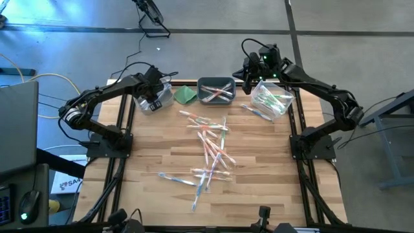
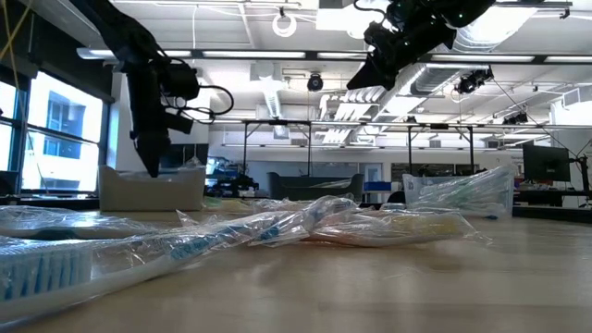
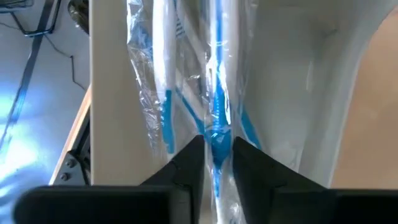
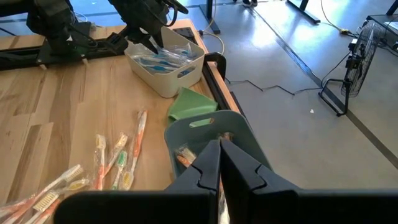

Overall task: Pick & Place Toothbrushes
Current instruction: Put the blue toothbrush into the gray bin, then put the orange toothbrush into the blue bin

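My left fingers (image 3: 217, 163) loosely straddle a blue toothbrush (image 3: 219, 106) inside the white bin (image 1: 160, 96); right fingers (image 4: 219, 163) together; many toothbrushes (image 1: 210, 152) remain on the counter (image 1: 272, 184) beside it.

Two dark jointed arms (image 1: 103, 97) trailing black cables.

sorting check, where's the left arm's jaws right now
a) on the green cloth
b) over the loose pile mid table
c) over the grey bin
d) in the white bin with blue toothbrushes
d: the left gripper reaches into the white bin, a blue toothbrush between its jaws.
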Tool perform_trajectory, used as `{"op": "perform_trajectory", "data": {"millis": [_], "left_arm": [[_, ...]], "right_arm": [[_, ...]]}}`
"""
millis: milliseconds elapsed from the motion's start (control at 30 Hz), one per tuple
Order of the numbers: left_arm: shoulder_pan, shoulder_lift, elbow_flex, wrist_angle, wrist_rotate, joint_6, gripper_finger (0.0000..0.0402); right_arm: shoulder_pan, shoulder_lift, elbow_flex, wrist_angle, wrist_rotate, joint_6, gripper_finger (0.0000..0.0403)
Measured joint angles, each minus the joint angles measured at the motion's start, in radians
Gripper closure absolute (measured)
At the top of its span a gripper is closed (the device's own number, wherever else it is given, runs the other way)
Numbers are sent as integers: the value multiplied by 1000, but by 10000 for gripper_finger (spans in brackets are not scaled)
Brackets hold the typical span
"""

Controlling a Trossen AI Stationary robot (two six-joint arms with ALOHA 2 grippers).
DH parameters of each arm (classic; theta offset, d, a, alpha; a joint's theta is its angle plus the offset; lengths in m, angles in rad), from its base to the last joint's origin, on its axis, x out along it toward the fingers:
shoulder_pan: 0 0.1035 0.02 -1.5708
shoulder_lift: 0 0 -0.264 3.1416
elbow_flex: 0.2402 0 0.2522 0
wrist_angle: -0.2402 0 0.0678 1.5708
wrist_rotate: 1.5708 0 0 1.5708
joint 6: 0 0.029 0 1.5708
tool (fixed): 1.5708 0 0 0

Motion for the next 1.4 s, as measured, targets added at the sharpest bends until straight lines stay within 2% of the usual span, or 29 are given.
{"op": "perform_trajectory", "data": {"millis": [233, 500, 633, 800, 967, 1167, 1400], "left_arm": [[0, 0, 0, 0, -28, -7, 264], [0, 0, 16, -28, -27, -33, 252], [0, 0, 92, -78, -23, -65, 252], [-10, -1, 251, -179, -7, -142, 252], [-52, -14, 350, -170, 80, -220, 252], [-107, -25, 357, -80, 309, -220, 252], [-227, -26, 357, -60, 323, -220, 279]], "right_arm": [[0, 0, 0, 0, 0, 0, 399], [0, 0, 0, 0, 0, 0, 398], [0, 0, 0, 0, 0, 0, 399], [0, 0, 0, 0, 0, 0, 398], [0, 0, 0, 0, 0, 0, 398], [0, 0, 0, 0, 0, 0, 398], [0, 0, 0, 0, 0, -1, 398]]}}
